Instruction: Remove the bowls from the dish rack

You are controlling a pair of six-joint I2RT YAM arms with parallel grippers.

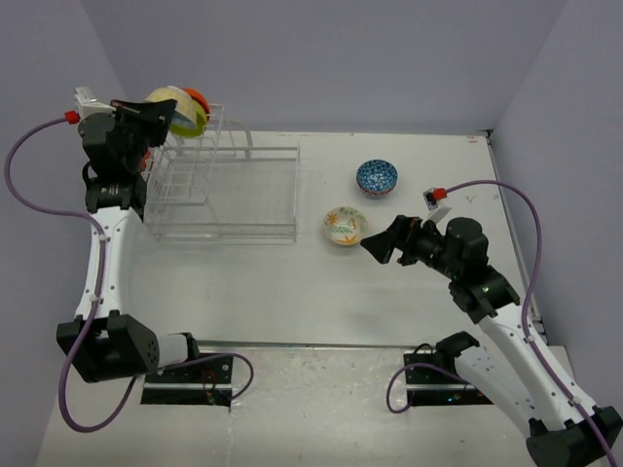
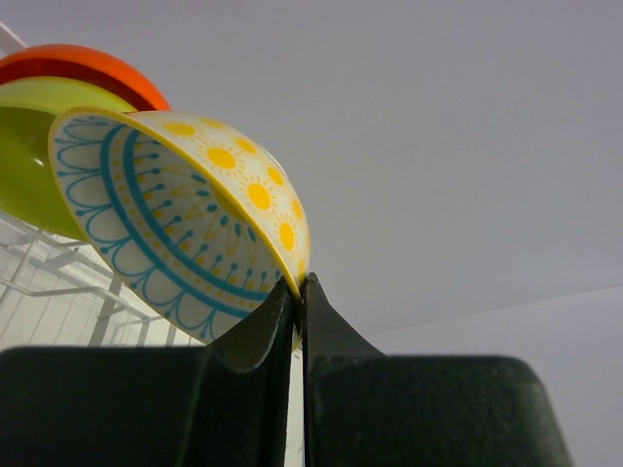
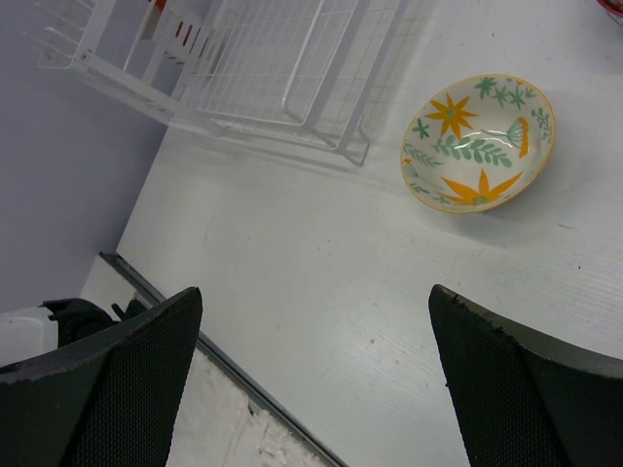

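Black right gripper (image 1: 375, 248) is nearest, jaws spread wide with nothing in them, well above the white table (image 1: 292, 292). Just past it a cream bowl (image 1: 345, 226) with orange flowers sits upright on the table, and a blue patterned bowl (image 1: 376, 178) is a bit further back. Over on the far left stands the dish rack (image 1: 224, 190), with only a small gap to the cream bowl. At its tall end the left gripper (image 2: 297, 287) is pinched tight on the rim of a yellow sun-pattern bowl (image 2: 185, 224), tipped on edge, with a green bowl (image 2: 29, 165) and an orange bowl (image 2: 88, 63) right behind it.
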